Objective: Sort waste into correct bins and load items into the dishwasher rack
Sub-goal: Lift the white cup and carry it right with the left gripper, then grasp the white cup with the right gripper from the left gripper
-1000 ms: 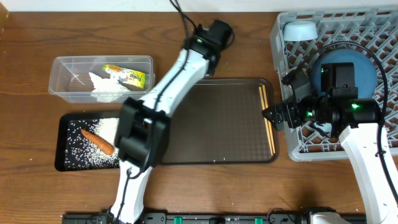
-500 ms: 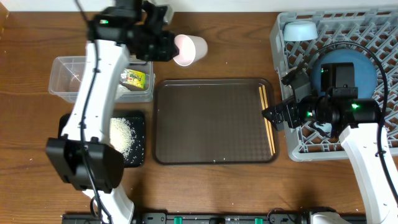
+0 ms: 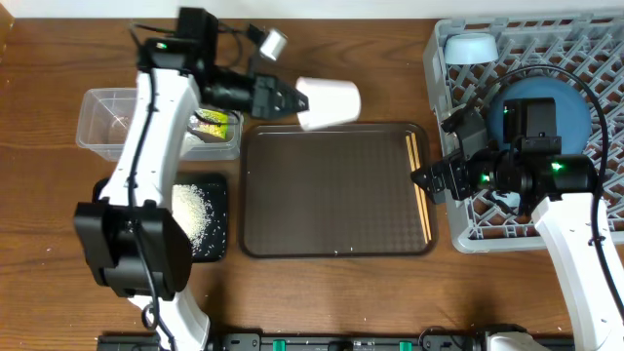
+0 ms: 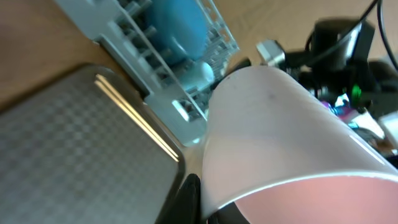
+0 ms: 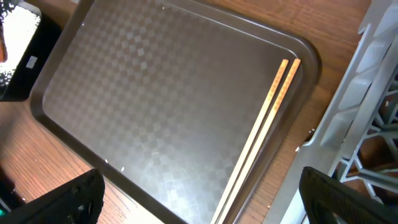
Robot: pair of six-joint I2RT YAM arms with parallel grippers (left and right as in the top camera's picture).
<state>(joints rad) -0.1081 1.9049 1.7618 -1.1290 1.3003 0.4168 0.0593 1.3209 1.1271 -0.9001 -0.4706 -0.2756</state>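
Observation:
My left gripper [image 3: 295,99] is shut on the rim of the white cup [image 3: 330,102], which lies sideways in the air over the back edge of the brown tray. In the left wrist view the cup [image 4: 273,137] fills the lower right of the frame, with one dark finger [image 4: 189,199] against its wall. The chopsticks [image 3: 418,185] lie along the brown tray's right edge. My right gripper [image 3: 429,181] hangs open well above them; in its wrist view the chopsticks [image 5: 261,137] run between the two wide-apart fingers [image 5: 68,199]. The grey dishwasher rack [image 3: 458,234] holds the big dark-blue bowl [image 3: 577,109].
The brown serving tray [image 3: 331,190] lies mid-table. The clear tub [image 3: 102,122] at the left holds the green-yellow wrapper [image 3: 216,122]. In front of it, the black tray [image 3: 219,244] holds rice [image 3: 195,210]. A small pale-blue dish [image 3: 470,46] sits in the rack's back left corner.
My left arm swung left from across the brown tray. It has since carried the white cup to the right, towards the rack. The right arm has not moved.

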